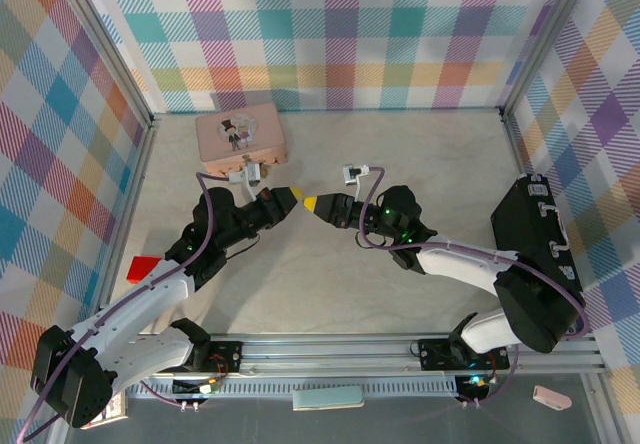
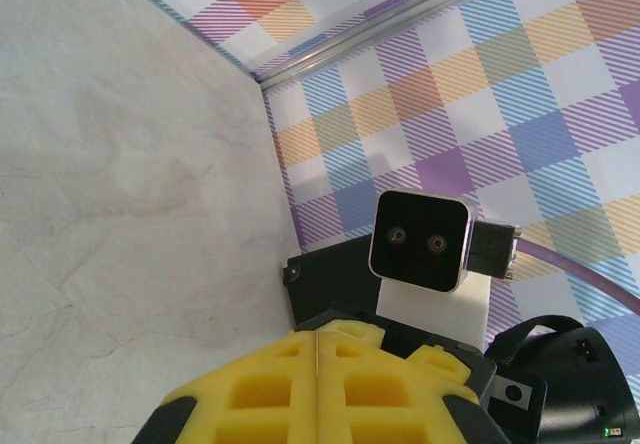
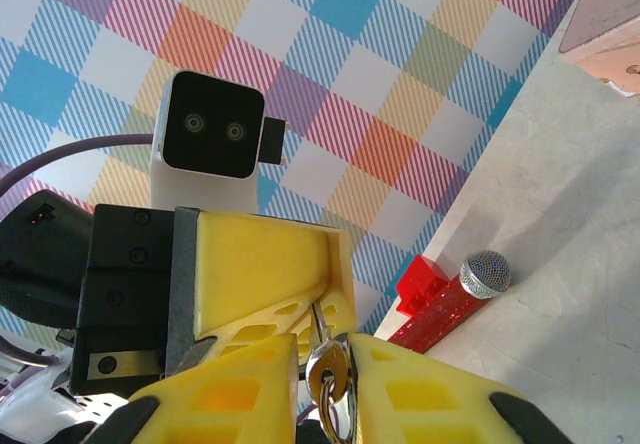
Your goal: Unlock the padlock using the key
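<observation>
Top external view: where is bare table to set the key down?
Crowded: mid-table, where left pincer and right pincer, at the key, meet just before the pink tin. Free: the wide patch from there to the front rail; the back right corner, between tin and black case.

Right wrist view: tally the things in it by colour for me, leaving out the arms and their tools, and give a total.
Red: 2, block and toy microphone
Pink: 1, tin
Brass-gold: 1, key
Total: 4
</observation>
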Robot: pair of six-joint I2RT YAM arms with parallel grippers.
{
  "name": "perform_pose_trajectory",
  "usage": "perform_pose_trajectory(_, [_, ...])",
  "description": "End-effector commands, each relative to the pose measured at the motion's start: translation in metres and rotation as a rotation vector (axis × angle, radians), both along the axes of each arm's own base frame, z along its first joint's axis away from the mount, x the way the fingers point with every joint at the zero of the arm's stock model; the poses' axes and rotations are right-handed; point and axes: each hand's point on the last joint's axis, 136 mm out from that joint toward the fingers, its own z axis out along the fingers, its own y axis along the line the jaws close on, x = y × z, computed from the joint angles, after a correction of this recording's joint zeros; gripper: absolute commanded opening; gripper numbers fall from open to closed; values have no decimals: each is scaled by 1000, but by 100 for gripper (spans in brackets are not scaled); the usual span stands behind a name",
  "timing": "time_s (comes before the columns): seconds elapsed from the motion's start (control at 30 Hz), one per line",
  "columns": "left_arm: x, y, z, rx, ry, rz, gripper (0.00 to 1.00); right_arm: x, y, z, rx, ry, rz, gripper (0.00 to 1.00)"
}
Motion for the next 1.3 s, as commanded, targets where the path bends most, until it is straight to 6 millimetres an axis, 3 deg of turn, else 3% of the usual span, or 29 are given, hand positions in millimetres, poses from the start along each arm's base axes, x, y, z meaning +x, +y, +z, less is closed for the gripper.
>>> perform_pose_trajectory(0.0, [0,-1,-1,11,-11,0,0,-7,3,22,37,-50,41,21])
perform_pose_trajectory(0.23, [-1,-1,0,7,-13,-2,0,-7,4,24,40,-51,45,25])
perform_pose_trajectory(0.47, [-1,0,0,4,-13,2,0,-7,3,24,38,-48,43,22])
perform_pose_trajectory(0.93, [0,-1,0,11,-16,0,0,-5,1,18,10,-27,22,3])
perform_pose_trajectory(1.07, [3,11,-13,85,10,60,19,-2,-1,12,-39,-12,-3,0])
perform_pose_trajectory(1.1, [4,18,-18,126,25,96,25,0,-2,8,-83,2,-12,0])
perform_pose_trajectory(1.13, [5,26,-25,182,39,127,39,4,-6,-4,-175,42,-25,0])
perform_pose_trajectory(1.27, [6,65,-32,391,27,253,71,8,-49,-33,-522,46,-128,0])
